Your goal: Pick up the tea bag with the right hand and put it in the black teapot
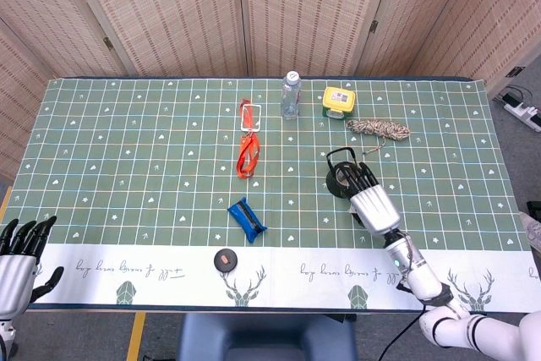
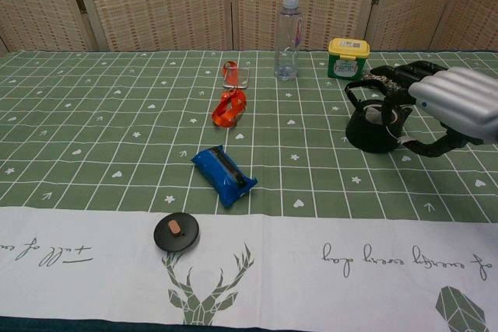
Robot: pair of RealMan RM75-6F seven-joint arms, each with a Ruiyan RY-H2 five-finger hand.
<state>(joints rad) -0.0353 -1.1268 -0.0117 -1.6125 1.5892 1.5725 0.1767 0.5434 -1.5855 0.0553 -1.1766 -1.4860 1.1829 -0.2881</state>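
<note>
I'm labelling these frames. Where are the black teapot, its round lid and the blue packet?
black teapot (image 2: 372, 136): chest view, front of its body.
round lid (image 2: 176, 232): chest view, its top.
blue packet (image 1: 246, 216): head view, its middle.
</note>
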